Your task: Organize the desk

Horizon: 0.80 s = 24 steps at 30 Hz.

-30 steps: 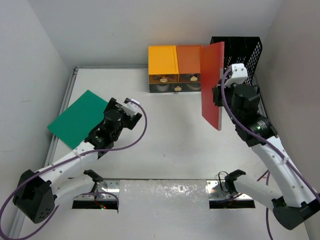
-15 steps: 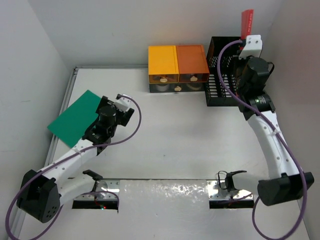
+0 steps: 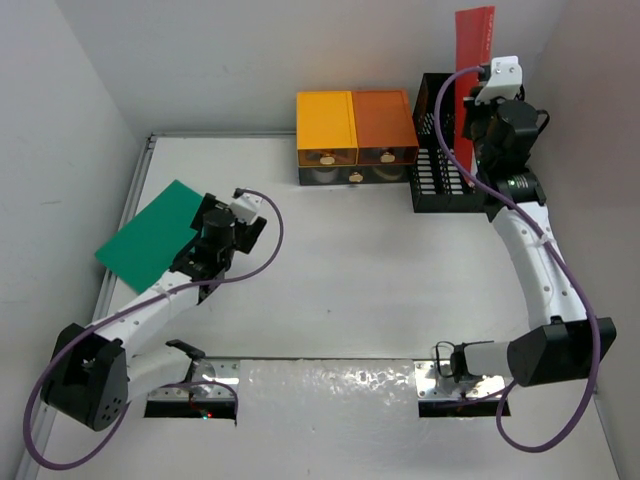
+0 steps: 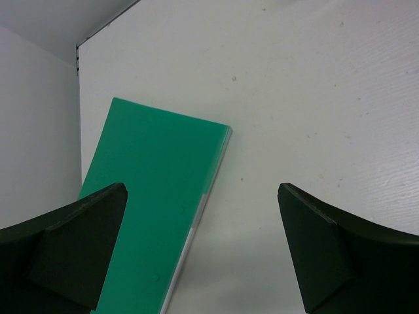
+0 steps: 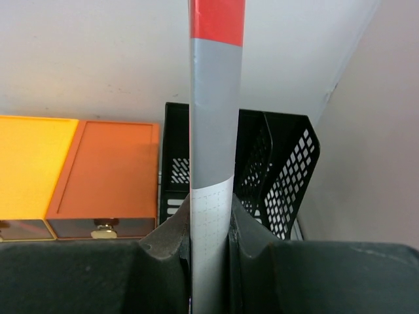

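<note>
A red folder (image 3: 472,60) stands upright, lifted over the black mesh file rack (image 3: 440,180) at the back right of the white desk (image 3: 340,260). My right gripper (image 3: 474,118) is shut on its near upright edge. In the right wrist view the folder (image 5: 213,131) shows edge-on, grey and white with a red top, pinched between the fingers of the right gripper (image 5: 209,222). A green folder (image 3: 150,235) lies flat at the desk's left. My left gripper (image 3: 200,245) hovers open over its right edge; the left wrist view shows the gripper (image 4: 202,190) straddling the green folder's (image 4: 150,196) edge.
An orange-and-yellow drawer unit (image 3: 355,135) sits at the back, just left of the rack. The rack's (image 5: 281,170) slots show behind the red folder, next to the drawer unit (image 5: 105,176). Walls close in on the left, back and right. A foil-covered strip (image 3: 325,385) lies between the arm bases.
The right arm has carried the red folder from in front of the drawer unit up and back to above the rack. The left gripper has shifted slightly left toward the green folder.
</note>
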Motion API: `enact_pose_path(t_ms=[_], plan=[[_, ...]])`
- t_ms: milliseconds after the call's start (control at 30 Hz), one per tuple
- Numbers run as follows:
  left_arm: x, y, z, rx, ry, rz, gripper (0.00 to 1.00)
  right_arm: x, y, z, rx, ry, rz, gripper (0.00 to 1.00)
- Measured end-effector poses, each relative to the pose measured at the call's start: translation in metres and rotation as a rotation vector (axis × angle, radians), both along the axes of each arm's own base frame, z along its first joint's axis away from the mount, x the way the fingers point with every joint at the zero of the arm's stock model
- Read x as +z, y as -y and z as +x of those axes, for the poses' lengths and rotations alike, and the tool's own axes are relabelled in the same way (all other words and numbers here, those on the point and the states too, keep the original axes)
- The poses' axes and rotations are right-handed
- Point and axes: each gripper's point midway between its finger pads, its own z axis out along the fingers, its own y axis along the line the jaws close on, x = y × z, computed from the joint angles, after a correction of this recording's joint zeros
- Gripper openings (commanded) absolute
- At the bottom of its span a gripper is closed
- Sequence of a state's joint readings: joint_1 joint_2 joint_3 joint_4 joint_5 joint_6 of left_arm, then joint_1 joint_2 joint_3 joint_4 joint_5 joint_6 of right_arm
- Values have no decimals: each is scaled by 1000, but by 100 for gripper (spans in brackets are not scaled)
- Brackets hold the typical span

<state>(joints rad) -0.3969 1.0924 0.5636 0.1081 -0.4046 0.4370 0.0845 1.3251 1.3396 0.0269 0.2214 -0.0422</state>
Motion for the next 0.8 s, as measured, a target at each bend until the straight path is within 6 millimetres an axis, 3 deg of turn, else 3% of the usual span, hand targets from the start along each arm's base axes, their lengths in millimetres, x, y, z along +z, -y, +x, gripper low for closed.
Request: enact_pose_path(t_ms=[233, 333, 567, 800], plan=[[-1, -8, 1, 28, -3, 11, 99, 19, 2, 12, 14, 51, -1, 0], [-2, -12, 2, 43, -5, 14, 100, 12, 3, 26, 23, 53, 13, 0], [-5, -19, 2, 64, -14, 25, 100, -27, 2, 52, 52, -24, 79, 0], [-7, -21, 4, 71, -19, 33, 100, -20, 2, 71, 77, 14, 116, 0]])
